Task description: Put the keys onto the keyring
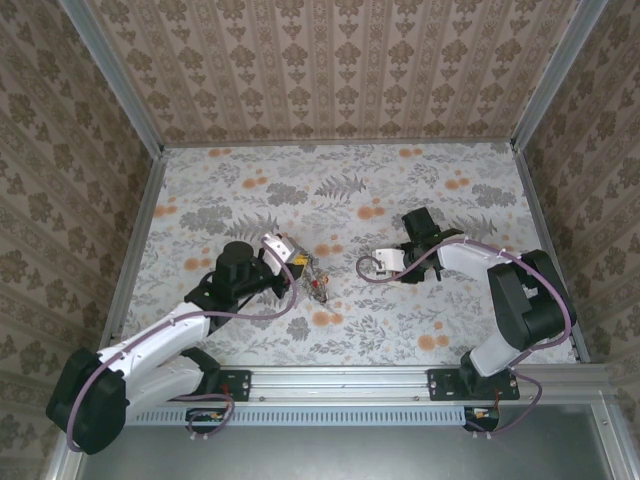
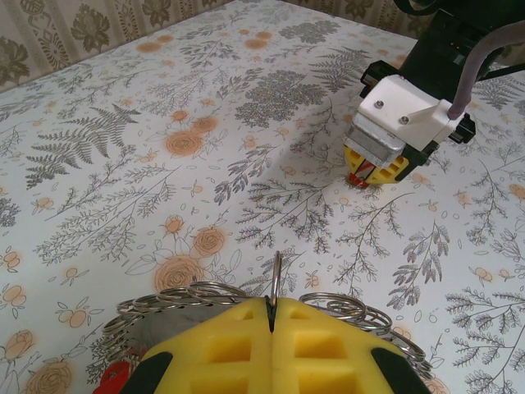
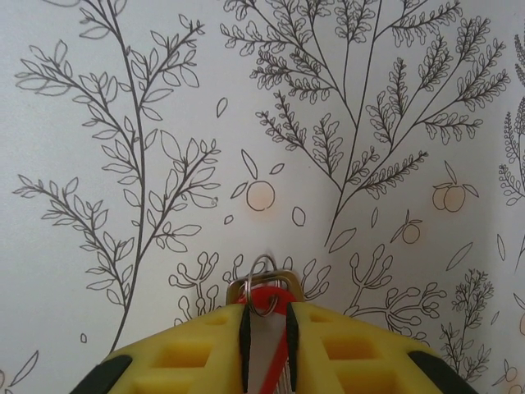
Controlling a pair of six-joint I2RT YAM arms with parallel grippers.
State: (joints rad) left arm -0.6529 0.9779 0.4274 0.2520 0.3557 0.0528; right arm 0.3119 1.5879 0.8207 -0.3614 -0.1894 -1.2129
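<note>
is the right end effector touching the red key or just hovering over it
Just hovering. The right wrist view shows the right end effector still part open over the red key.

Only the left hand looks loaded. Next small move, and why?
Probably close the right fingers on the red key. The right hand is still part open low over the key, the left hand grips the keyring edge-up, and bare table lies between them.
</note>
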